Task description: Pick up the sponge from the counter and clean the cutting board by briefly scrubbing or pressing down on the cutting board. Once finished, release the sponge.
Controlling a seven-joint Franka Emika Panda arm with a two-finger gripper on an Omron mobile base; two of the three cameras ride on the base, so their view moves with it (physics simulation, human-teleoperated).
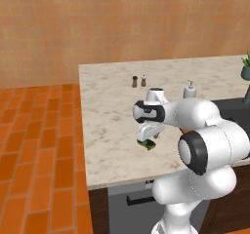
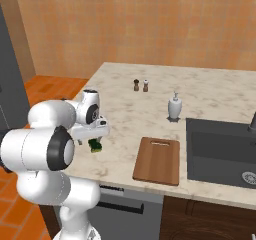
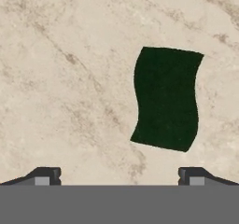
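The sponge (image 3: pixel 165 98), a dark green block, lies flat on the beige marble counter (image 3: pixel 70 78), right of centre in the hand view. My gripper (image 3: pixel 119 176) hangs just above it, open, its two fingertips wide apart with nothing between them. From the left base view the gripper (image 1: pixel 145 137) points down over the sponge (image 1: pixel 148 145), near the counter's (image 1: pixel 107 111) front edge. On the right base view the gripper (image 2: pixel 93 137) sits over the sponge (image 2: pixel 95 145), and the reddish-brown cutting board (image 2: pixel 157 160) lies to its right, apart from it.
Two small shakers (image 2: pixel 136 85) (image 2: pixel 145 85) stand at the back of the counter. A white soap dispenser (image 2: pixel 174 107) stands beside the dark sink (image 2: pixel 220 149). A potted plant (image 1: pixel 246 67) sits at the far right. The counter's left edge drops to the orange tiled floor (image 1: pixel 34 145).
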